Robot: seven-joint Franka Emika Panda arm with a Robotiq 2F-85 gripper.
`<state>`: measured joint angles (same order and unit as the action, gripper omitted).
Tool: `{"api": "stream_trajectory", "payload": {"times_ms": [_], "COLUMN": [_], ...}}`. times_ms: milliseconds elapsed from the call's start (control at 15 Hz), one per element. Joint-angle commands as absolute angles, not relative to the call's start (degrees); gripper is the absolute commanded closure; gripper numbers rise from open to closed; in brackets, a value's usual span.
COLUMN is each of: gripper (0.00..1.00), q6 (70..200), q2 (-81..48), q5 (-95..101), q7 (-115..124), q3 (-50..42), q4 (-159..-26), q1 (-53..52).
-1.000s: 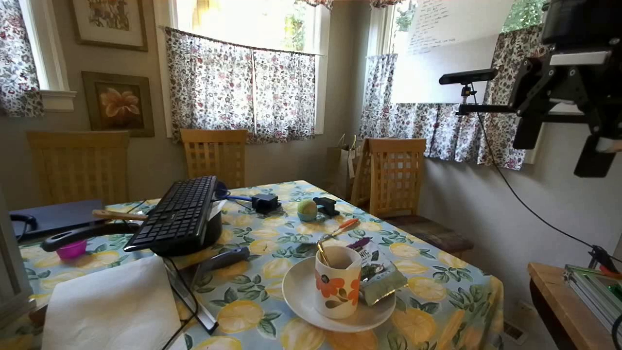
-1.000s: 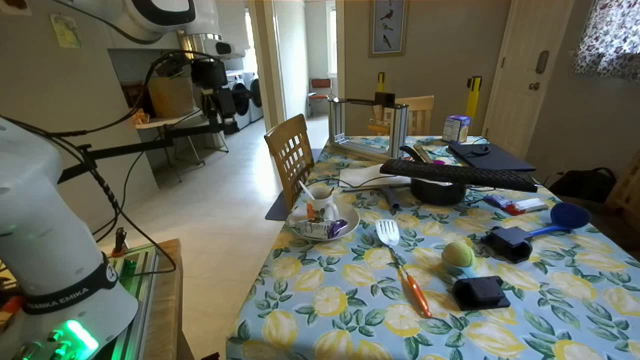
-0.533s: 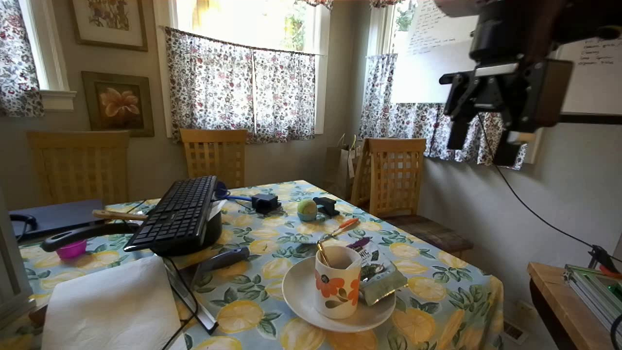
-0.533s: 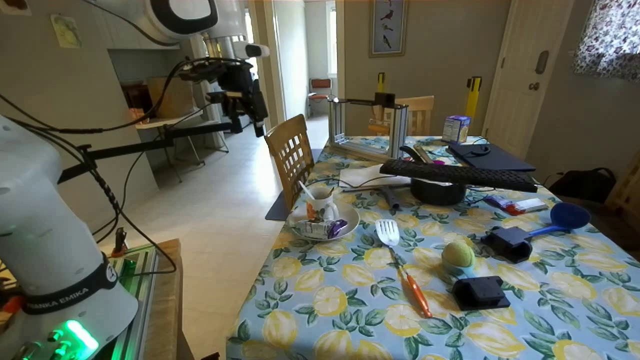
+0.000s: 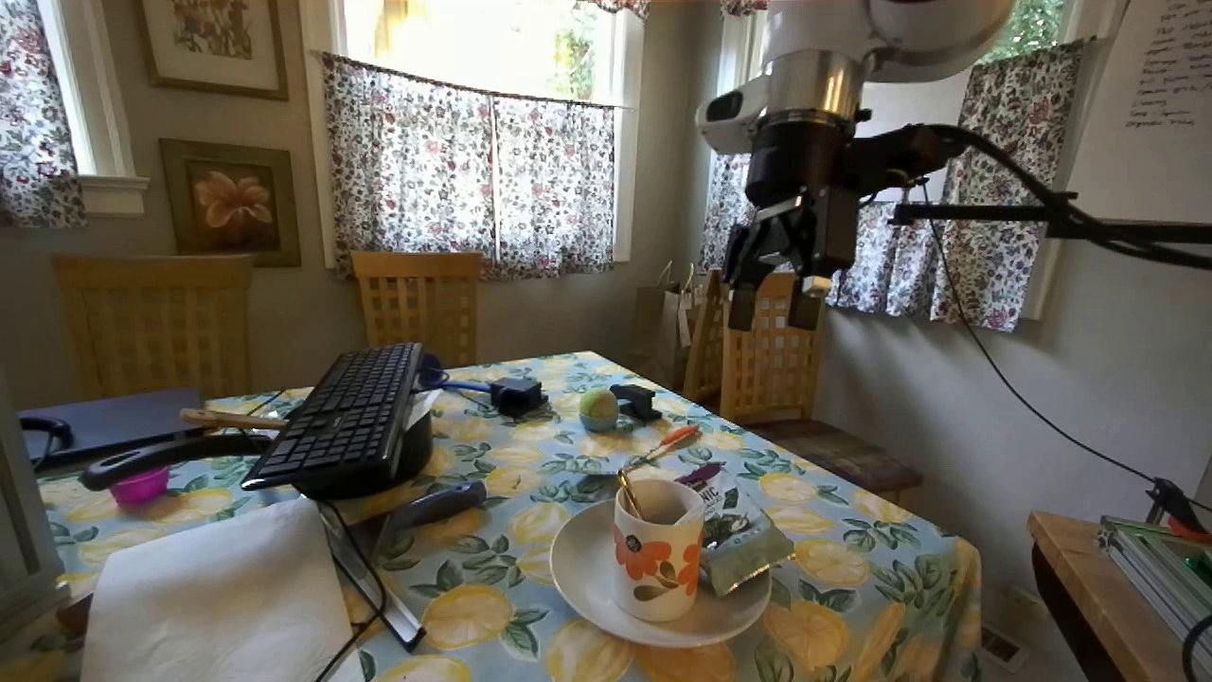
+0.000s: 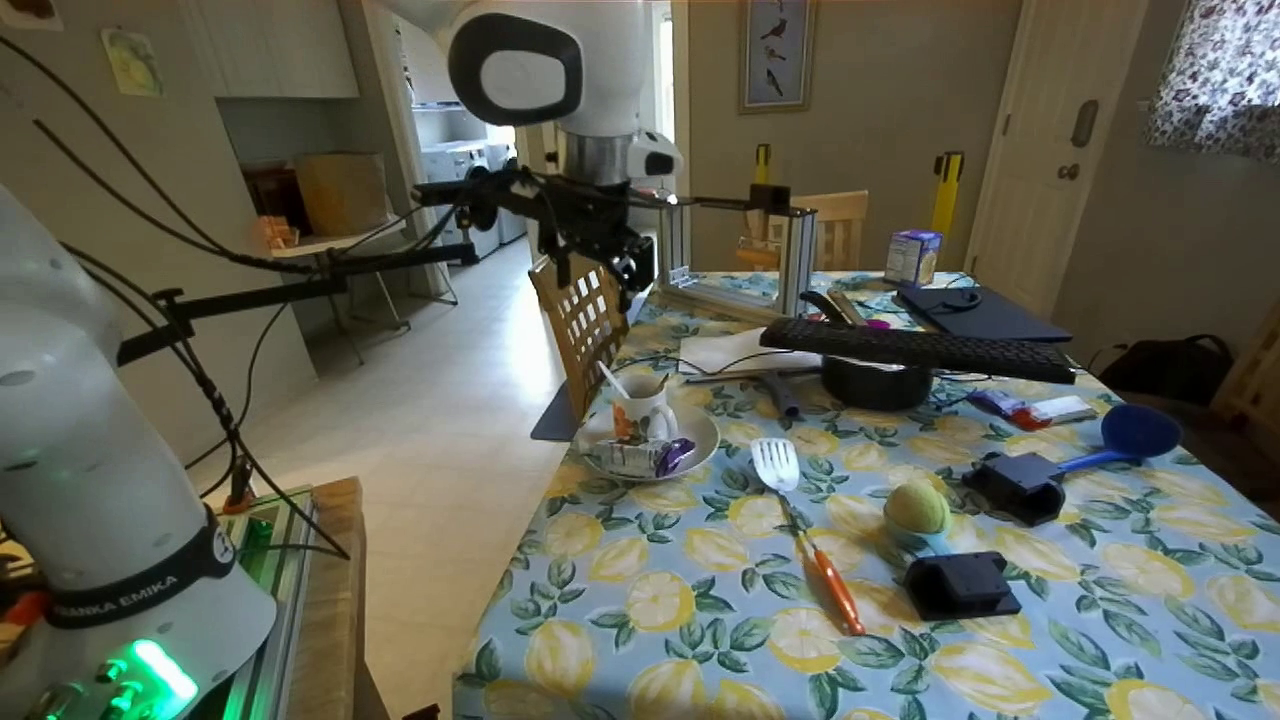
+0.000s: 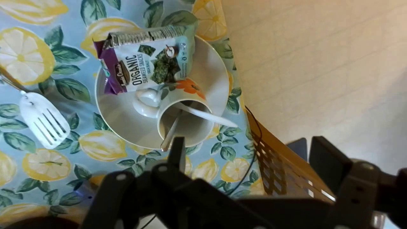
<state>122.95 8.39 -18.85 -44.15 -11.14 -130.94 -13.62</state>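
Hovering: black two-fingered gripper (image 5: 774,314), jaws wide apart | lower: white orange-flowered cylindrical mug (image 5: 656,559), upright on round white plate (image 7: 119,116) | beside mug: glossy purple-and-green seaweed-snack packet (image 7: 149,58)

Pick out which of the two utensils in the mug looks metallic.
It is the shiny utensil leaning out of the mug toward the bottom of the wrist view. The white utensil instead leans out to the right and shows no metallic sheen.
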Motion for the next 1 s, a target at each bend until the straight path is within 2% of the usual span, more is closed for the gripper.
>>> {"api": "stream_trajectory", "payload": {"times_ms": [0,133,400,467,933], "gripper": [0.00,0.00,0.00,0.00,0.00], "q6": [113.20,106.92,106.51,109.29,105.46], "q2": [-4.53,-10.20,-19.65,-14.52,-21.53], "q5": [-30.80,-33.56,-30.99,-29.95,-30.87], "q7": [-53.64,-53.29,-40.97,-45.09,-41.90], "q3": [-10.19,-8.69,-6.28,-4.74,-3.48], "q4": [-118.64,-113.20,-104.89,-110.85,-103.45], "q1": [-8.12,-3.91,2.28,2.50,5.92]}}
